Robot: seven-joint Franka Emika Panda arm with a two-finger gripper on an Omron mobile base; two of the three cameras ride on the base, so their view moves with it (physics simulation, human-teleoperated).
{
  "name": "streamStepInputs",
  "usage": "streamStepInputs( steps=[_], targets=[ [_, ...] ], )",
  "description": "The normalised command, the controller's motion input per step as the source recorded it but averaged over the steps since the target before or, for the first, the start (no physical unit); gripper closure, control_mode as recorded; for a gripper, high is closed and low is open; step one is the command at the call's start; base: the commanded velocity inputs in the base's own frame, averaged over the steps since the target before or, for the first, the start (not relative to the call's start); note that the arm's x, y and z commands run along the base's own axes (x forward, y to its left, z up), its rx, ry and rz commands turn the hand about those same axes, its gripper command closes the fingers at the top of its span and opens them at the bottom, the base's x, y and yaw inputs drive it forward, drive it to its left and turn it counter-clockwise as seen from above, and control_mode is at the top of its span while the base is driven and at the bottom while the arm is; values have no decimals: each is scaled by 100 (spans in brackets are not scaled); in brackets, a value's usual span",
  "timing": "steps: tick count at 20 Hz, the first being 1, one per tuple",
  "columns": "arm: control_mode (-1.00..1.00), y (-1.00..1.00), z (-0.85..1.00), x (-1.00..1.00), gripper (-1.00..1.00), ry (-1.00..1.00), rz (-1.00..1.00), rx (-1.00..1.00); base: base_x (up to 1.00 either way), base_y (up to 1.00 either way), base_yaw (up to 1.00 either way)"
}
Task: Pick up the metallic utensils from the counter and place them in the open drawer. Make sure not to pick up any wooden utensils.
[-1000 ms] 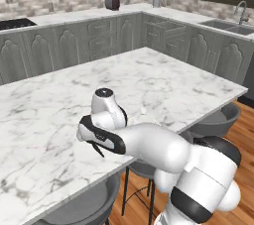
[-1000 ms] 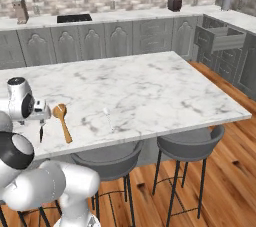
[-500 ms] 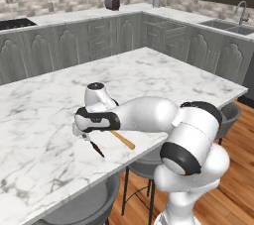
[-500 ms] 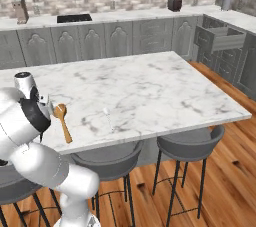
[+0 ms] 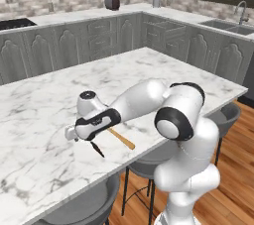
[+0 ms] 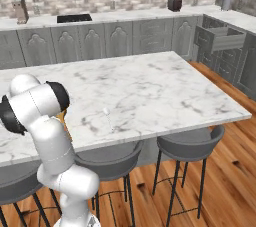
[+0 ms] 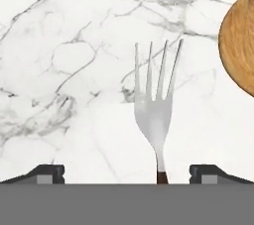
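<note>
A silver fork [image 7: 154, 105] with four tines and a dark handle is seen flat on the veined white worktop [image 7: 74, 70], between the wide-spread fingers of the end effector [image 7: 127, 173]; a wooden spoon's [image 7: 239, 45] bowl lies beside it.

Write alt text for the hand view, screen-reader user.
A silver fork lies flat on the white marble counter, tines pointing up the picture, its dark handle starting between the open gripper jaws at the bottom edge. The round bowl of a wooden spoon enters from the upper right, apart from the fork.
</note>
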Motion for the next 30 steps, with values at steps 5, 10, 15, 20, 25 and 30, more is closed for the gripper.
streamStepInputs(
  steps=[5, 10, 15, 20, 25, 30],
  targets=[
    [-100, -8, -7, 54, -100, 4, 0, 0, 0, 0, 0],
    [-100, -1, -12, 37, -100, 9, 0, 0, 0, 0, 0],
    [-100, 0, -30, 28, -100, 10, 0, -1, 0, 0, 0],
    [-100, 0, -46, 5, -100, 11, 0, -5, 0, 0, 0],
    [-100, 0, -40, -26, -100, 11, 0, -4, 0, 0, 0],
    [-100, -9, -32, -40, 100, 12, 0, -2, 0, 0, 0]
  ],
)
